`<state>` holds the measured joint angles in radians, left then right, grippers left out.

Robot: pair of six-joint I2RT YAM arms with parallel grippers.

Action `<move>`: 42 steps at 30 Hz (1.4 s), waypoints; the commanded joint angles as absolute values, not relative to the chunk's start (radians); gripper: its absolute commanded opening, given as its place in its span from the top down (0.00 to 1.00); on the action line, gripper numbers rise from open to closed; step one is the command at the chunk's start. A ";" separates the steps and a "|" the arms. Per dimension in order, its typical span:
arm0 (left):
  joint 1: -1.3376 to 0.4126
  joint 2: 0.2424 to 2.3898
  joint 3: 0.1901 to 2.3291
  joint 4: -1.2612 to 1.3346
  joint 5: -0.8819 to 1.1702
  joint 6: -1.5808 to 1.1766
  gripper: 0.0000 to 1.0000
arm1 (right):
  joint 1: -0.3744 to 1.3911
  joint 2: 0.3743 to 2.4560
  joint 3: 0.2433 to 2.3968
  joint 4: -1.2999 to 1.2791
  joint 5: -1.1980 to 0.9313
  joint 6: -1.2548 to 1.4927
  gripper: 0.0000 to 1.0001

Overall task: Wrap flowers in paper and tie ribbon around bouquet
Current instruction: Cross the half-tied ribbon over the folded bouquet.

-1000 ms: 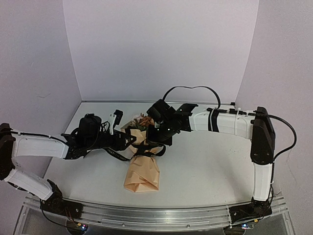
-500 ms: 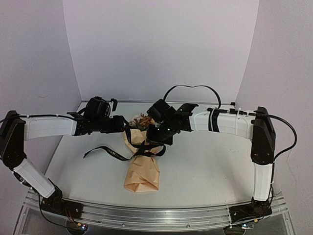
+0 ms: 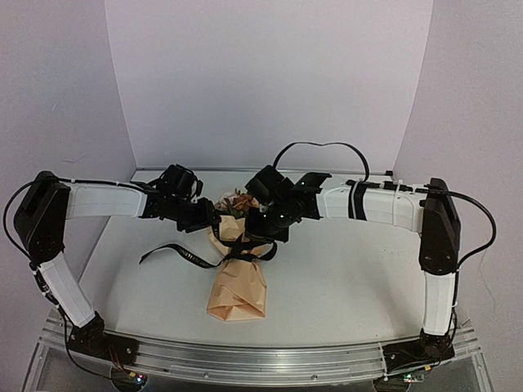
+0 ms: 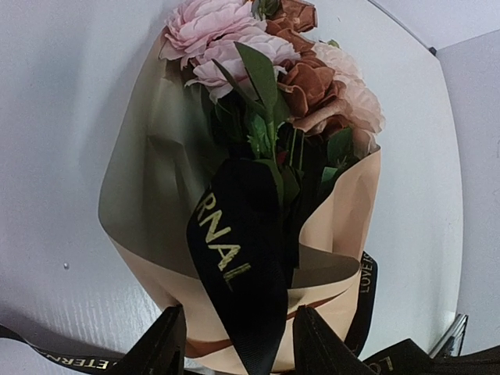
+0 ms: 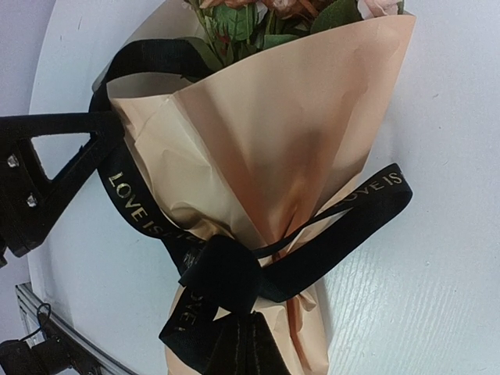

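Ribbon (image 5: 141, 211) looped round bouquet (image 5: 297, 117) waist, pinched taut by closed right end effector (image 3: 261, 235); left end effector (image 4: 238, 316) half-parted astride another strand, likely for knotting.

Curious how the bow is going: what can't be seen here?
Top view: ribbon lettering, too small to read.
Left wrist view: bouquet base, cut off by the bottom edge.
Right wrist view: right pincer tips, lost against black ribbon at the bottom edge.
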<state>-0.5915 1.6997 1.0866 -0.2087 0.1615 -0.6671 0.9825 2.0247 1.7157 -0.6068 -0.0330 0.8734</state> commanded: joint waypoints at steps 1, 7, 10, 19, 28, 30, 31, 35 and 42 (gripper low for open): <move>-0.580 1.713 1.126 -0.178 0.193 -0.720 0.61 | 0.988 1.974 1.726 -0.603 -0.001 0.877 1.00; -0.576 1.659 1.075 -0.098 0.196 -0.714 0.86 | 0.986 1.967 1.719 -0.603 0.006 0.879 1.00; -0.575 1.617 1.042 -0.062 0.197 -0.694 0.99 | 0.981 1.970 1.719 -0.604 0.024 0.890 1.00; -0.595 1.388 0.821 0.175 0.370 -0.464 1.00 | 0.927 2.022 1.759 -0.604 -0.082 0.900 1.00; -0.890 1.328 0.776 0.061 0.265 0.004 0.97 | 0.889 2.131 1.880 -0.597 -0.261 0.856 1.00; -0.957 1.341 0.774 0.044 0.212 0.078 0.96 | 0.880 2.142 1.883 -0.587 -0.289 0.857 1.00; -0.999 1.343 0.761 0.053 0.172 0.110 0.96 | 0.876 2.147 1.882 -0.580 -0.299 0.859 1.00; -1.095 1.394 0.772 0.020 0.035 0.225 0.96 | 0.867 2.160 1.890 -0.569 -0.328 0.848 1.00; -1.158 1.501 0.870 -0.051 -0.032 0.311 0.98 | 0.862 2.155 1.887 -0.568 -0.318 0.836 1.00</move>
